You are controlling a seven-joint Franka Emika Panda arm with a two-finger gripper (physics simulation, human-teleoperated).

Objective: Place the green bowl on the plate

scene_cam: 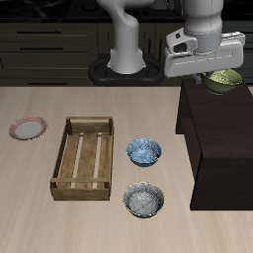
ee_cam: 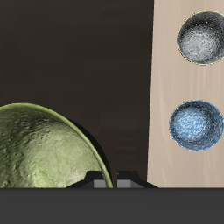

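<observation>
The green bowl (scene_cam: 225,81) is an olive-green round bowl held over the back of the dark raised block (scene_cam: 217,148). My gripper (scene_cam: 211,75) is shut on its rim. In the wrist view the green bowl (ee_cam: 39,149) fills much of the frame and its rim runs between the fingers of my gripper (ee_cam: 112,180). The plate (scene_cam: 28,127), small with a pink-red rim and pale centre, lies on the table far across from the bowl, beyond the wooden tray. It does not show in the wrist view.
A wooden slatted tray (scene_cam: 87,156) lies mid-table. A blue patterned bowl (scene_cam: 144,150) (ee_cam: 196,126) and a grey-white speckled bowl (scene_cam: 144,200) (ee_cam: 202,37) sit between the tray and the dark block. The robot's base (scene_cam: 126,54) stands at the back.
</observation>
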